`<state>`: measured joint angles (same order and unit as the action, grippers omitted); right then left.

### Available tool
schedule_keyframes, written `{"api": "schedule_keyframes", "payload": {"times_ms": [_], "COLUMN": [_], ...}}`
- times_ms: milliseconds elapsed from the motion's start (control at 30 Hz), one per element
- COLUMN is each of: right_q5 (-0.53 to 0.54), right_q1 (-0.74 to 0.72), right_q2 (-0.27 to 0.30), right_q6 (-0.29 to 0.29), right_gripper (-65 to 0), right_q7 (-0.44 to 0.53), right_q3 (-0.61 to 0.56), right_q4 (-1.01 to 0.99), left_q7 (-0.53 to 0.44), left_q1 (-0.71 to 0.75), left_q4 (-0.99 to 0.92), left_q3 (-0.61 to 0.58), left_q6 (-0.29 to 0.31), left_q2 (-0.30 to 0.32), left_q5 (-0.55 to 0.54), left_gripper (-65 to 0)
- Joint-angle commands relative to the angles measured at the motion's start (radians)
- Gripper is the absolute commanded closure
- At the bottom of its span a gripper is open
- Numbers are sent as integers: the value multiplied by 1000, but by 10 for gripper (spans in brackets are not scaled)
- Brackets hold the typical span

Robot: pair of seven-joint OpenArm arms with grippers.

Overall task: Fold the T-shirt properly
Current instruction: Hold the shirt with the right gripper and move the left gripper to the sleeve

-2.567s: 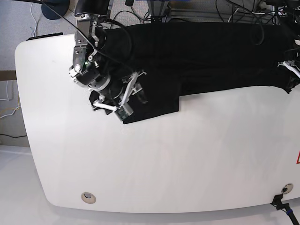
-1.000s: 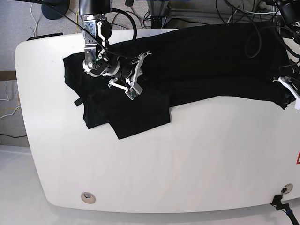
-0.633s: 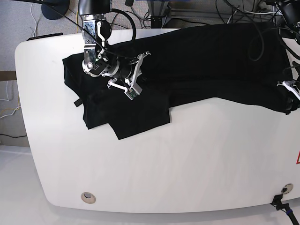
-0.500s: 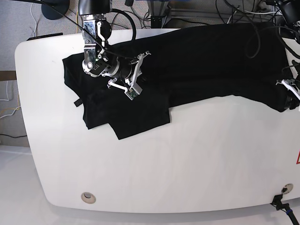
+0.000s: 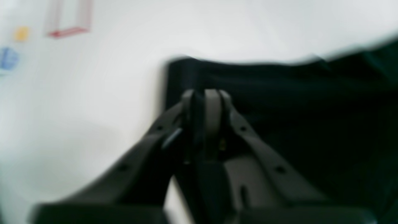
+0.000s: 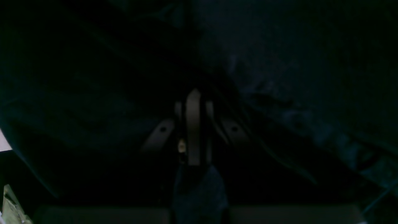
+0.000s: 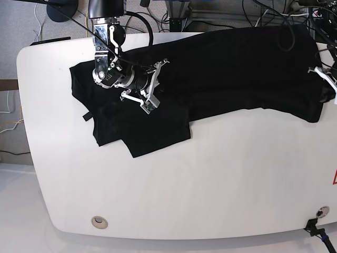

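Spreading the T-shirt (image 7: 221, 68) along the bench's far edge, I judge: only the right jaws are closed on black cloth, the right gripper (image 7: 149, 89) near the far-left corner, the left gripper (image 7: 325, 79) at the right edge. Next I must pull the cloth taut and flat before folding.

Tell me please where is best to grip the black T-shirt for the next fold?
Probably the T-shirt sleeve corner lying flat toward the table front, approached from the bare table side: its free edge sits on open white surface, so a finger can slide under.
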<state>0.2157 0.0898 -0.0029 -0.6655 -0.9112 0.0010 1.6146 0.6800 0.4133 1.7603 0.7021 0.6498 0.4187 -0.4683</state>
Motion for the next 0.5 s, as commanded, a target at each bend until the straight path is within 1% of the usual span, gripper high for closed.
{"api": "schedule_keyframes", "payload": {"times_ms": [0, 33, 100, 133, 167, 200, 333, 467], "right_q5": [-9, -9, -9, -9, -9, -9, -9, -11], "right_q1": [-12, -12, -12, -12, -12, -12, -12, -11], "right_q2": [5, 5, 5, 5, 5, 5, 5, 5], "right_q6": [8, 8, 8, 8, 8, 8, 8, 8], "right_gripper": [0, 0, 0, 0, 0, 0, 0, 0], "right_q7": [7, 7, 7, 7, 7, 7, 7, 7], "right_q3": [4, 4, 4, 4, 4, 4, 4, 6], "right_q4": [14, 14, 14, 14, 14, 14, 14, 14], "left_q7": [-24, -24, -23, -23, -19, -18, -18, -23], "left_q1": [9, 22, 48, 54, 55, 69, 85, 80], "left_q4": [13, 13, 13, 13, 11, 6, -63, -178], "left_q3": [12, 6, -8, -22, -34, -43, -91, -104], "left_q6": [-8, -8, -6, 5, 28, 46, 48, 48], "left_q2": [1, -21, -44, -51, -56, -56, -57, -56], "left_q5": [36, 62, 93, 101, 102, 112, 156, 156], "left_gripper": [0, 0, 0, 0, 0, 0, 0, 0]}}
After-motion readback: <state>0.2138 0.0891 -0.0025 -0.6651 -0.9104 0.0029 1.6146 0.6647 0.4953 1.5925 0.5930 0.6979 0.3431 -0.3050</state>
